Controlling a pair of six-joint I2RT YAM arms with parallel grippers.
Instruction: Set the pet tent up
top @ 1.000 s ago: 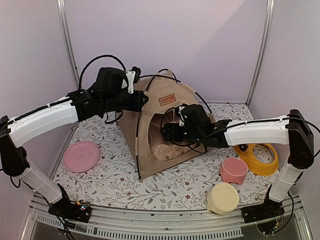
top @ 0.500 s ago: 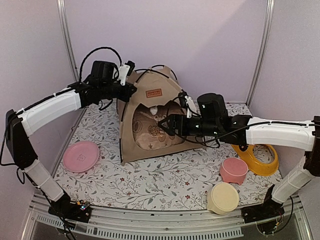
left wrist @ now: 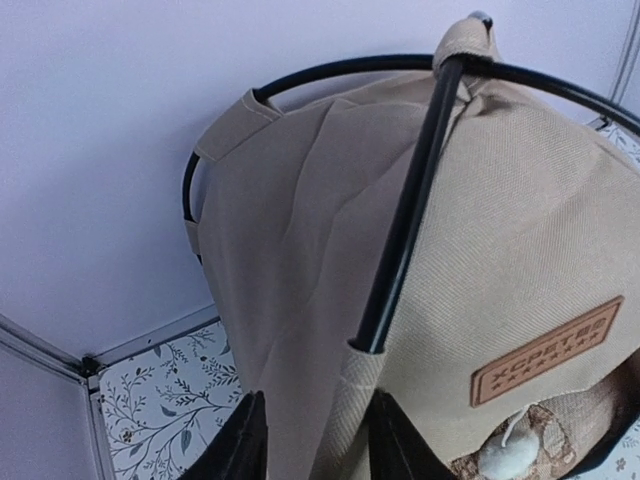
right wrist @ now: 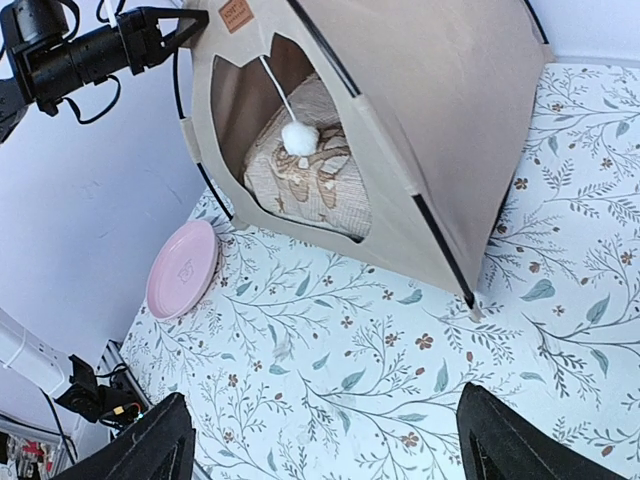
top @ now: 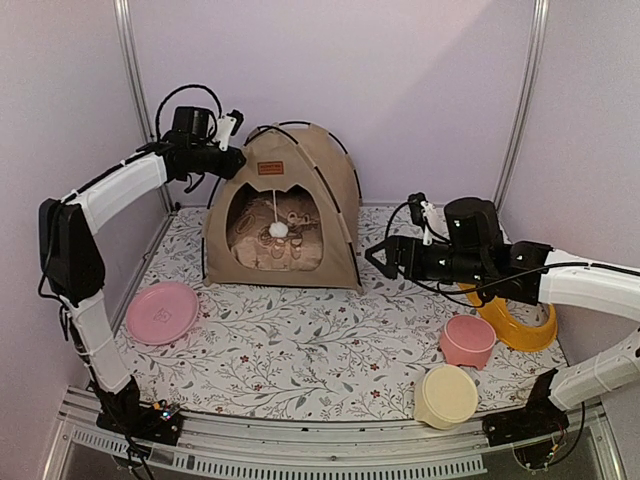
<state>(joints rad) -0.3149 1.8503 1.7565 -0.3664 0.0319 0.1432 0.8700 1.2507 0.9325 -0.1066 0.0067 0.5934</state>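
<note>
The tan pet tent (top: 300,190) stands upright at the back left of the mat, with its black poles arched and its cat-head doorway facing forward. Its white pom-pom (top: 278,230) hangs in the doorway under the brown label (top: 270,168). A bear-print cushion (top: 290,245) lies inside. My left gripper (top: 238,160) is at the tent's upper left edge. In the left wrist view its fingers (left wrist: 245,445) open around the fabric pole sleeve (left wrist: 350,420). My right gripper (top: 375,255) is open and empty, right of the tent above the mat. The tent (right wrist: 440,110) also shows in the right wrist view.
A pink plate (top: 162,311) lies at the front left. A pink bowl (top: 467,340), a cream bowl (top: 446,395) and a yellow bowl stand (top: 520,318) sit at the right. Purple walls and metal frame posts close in the back and sides.
The tent went from tilted in the middle to upright at the back left, with my left gripper on it. My right gripper drew out of the doorway to the right.
</note>
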